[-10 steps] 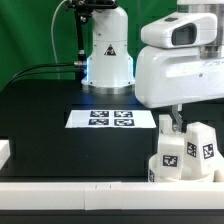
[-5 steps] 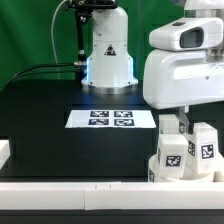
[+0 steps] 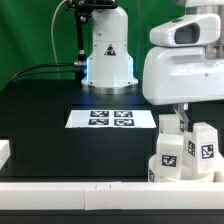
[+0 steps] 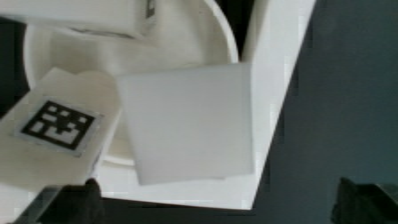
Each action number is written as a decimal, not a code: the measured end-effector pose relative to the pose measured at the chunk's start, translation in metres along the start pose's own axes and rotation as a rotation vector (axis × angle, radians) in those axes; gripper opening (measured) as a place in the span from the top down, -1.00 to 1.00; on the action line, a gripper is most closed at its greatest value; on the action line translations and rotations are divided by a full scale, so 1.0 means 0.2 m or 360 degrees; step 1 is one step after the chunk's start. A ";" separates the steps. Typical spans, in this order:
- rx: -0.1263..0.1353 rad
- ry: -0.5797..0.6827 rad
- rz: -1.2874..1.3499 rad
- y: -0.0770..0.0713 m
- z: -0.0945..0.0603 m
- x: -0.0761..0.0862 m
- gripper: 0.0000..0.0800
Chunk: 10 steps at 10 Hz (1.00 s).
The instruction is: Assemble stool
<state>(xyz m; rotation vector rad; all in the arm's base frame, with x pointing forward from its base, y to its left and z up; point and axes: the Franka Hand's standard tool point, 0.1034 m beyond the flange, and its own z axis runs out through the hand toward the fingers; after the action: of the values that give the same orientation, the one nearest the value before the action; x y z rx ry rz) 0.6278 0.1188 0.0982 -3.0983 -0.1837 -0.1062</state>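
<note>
A black table [image 3: 40, 110] sits before a green backdrop. Going left to right in the exterior view: the marker board [image 3: 110, 118] lies mid-table, then the legs [image 3: 185, 150] cluster upright at the right, with the arm's white head hanging over them. The gripper [image 4: 214, 205] hovers just above the parts, its 2 dark fingertips [image 4: 63, 203] spread wide and holding nothing. Descending off-centre, I judge, a fingertip could strike a leg top and topple it against its neighbours.
</note>
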 end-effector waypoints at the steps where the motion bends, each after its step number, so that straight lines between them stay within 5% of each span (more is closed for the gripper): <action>1: 0.0000 -0.0007 0.0033 0.01 0.00 -0.01 -0.62; 6: -0.0021 0.0013 0.0062 0.00 0.12 -0.03 -0.62; 9: -0.0023 0.0015 0.0108 0.01 0.12 -0.03 -0.54; 10: -0.0023 0.0015 0.0114 0.01 0.12 -0.03 -0.09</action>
<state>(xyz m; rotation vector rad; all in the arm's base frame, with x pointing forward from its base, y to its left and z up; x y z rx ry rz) 0.6233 0.1171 0.0728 -3.1138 -0.0715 -0.1200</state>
